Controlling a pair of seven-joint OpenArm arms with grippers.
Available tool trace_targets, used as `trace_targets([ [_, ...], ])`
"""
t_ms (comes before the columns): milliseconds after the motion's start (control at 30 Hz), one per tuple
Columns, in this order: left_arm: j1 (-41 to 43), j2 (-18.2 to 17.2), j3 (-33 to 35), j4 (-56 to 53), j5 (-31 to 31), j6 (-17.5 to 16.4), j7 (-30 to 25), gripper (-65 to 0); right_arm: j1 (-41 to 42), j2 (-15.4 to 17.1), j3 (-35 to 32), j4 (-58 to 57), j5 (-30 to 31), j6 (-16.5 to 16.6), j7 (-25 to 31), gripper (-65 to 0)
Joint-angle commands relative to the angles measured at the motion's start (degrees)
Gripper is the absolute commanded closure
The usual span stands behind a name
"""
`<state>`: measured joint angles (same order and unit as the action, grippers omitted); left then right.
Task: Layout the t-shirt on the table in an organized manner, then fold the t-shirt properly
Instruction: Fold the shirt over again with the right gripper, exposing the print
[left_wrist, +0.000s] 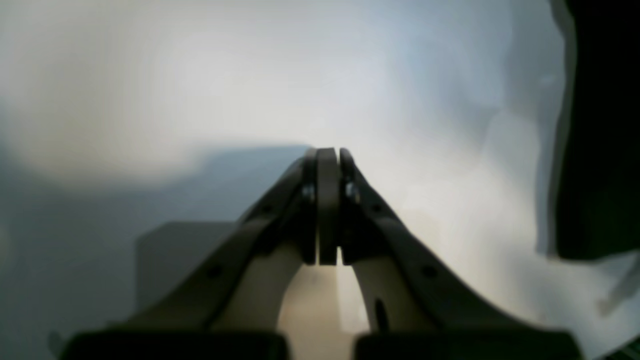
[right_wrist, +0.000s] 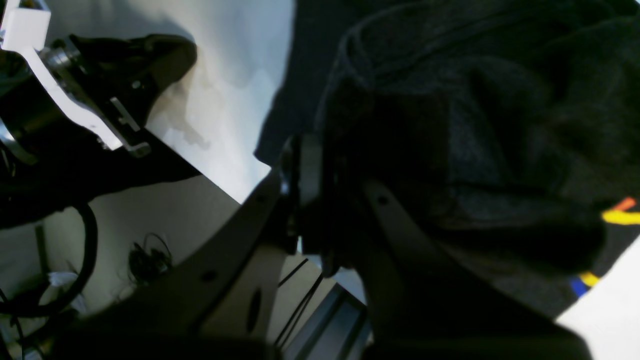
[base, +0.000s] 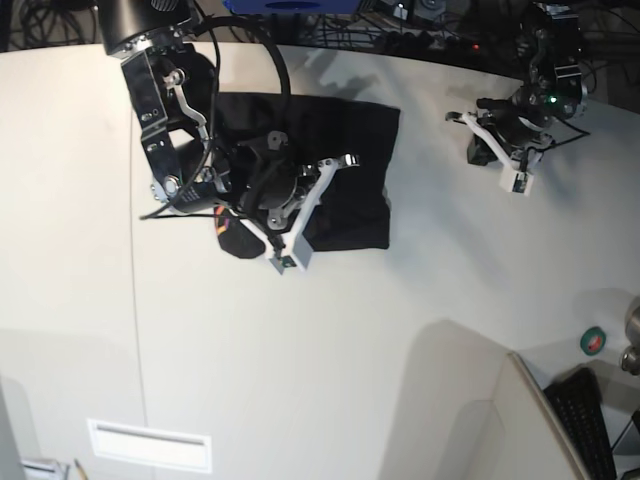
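The shirt (base: 340, 175) lies roughly folded at upper centre of the table (base: 400, 330); the right gripper (right_wrist: 312, 200) is clamped on a fold of it; the left gripper (left_wrist: 327, 165) is closed on nothing, upper right; a one-sided pull risks dragging the cloth into a heap.

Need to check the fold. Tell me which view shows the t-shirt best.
The base view: the t-shirt lies roughly folded on the table, partly hidden by the right arm. The right wrist view shows close, dark folds with a bit of print, pinched by the right gripper. The left wrist view shows a blurred dark edge.
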<state>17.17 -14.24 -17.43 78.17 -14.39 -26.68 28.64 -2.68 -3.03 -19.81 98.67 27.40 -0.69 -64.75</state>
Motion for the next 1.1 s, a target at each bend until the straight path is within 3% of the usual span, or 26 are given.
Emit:
trace_targets([
  [0, 0.3, -1.0, -1.9, 2.0, -0.2, 0.2, -1.2, 0.0, 1.6, -0.5, -0.8, 0.9, 1.1, -0.4, 1.0, 0.0],
  [200, 2.0, -1.0, -7.8, 4.4, -0.2, 0.1, -1.1, 0.0, 4.7, -2.8, -4.8, -6.7, 1.1, -3.5, 1.3, 0.0],
  [367, 3.5, -1.0, -10.1, 4.4, -0.2, 0.0, -1.1, 0.0, 5.4, -2.8, -8.1, -10.7, 1.2, -5.0, 7.4, 0.0],
  [667, 4.0, -1.0, -12.9, 4.0, -0.2, -0.1, -1.1, 0.0, 6.2, -3.6, -8.9, -14.1, 1.4, -5.0, 8.3, 0.0],
  [767, 4.0, -1.0, -12.9, 4.2, -0.2, -0.1, -1.1, 0.0, 6.5, -3.8, -8.9, -13.6, 1.4, -5.0, 8.3, -23.0],
  [833, 4.0, -1.0, -12.9, 4.2, -0.2, -0.1, -1.1, 0.0, 6.5, -3.9, -9.0, -12.6, 1.5, -4.6, 8.9, -31.5],
  [967, 4.0, -1.3, -13.2, 4.2, -0.2, -0.1, -1.1, 0.0, 6.2, -3.3, -11.2, -5.0, 1.5, -4.5, 10.6, -31.8],
  [1067, 4.6, -1.9, -16.4, 4.2, -0.6, -0.1, -1.1, 0.0, 6.2, 2.0, -12.6, 5.0, 1.2, -5.0, 11.0, -26.9],
])
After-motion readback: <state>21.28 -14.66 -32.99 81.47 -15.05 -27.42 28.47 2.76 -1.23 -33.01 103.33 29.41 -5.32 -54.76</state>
